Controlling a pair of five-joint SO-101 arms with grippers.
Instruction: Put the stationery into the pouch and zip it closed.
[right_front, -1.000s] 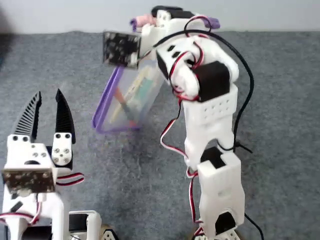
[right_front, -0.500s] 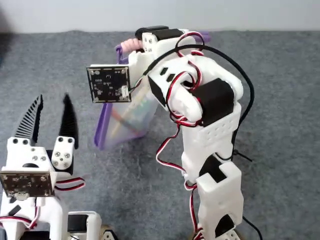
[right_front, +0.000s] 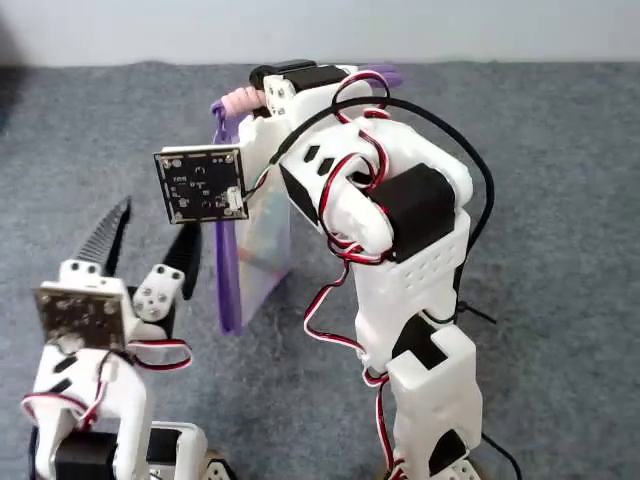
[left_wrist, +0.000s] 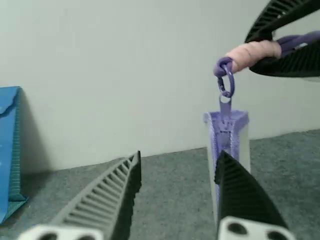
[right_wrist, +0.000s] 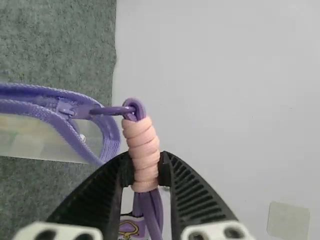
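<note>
The pouch, stationery showing inside, has swung from tilted to hanging edge-on over the worktop. My right gripper has its fingers clamped on the pouch's pink pull. My left gripper, fingers apart, has closed in beside the pouch, probably to brace it for zipping.
</note>
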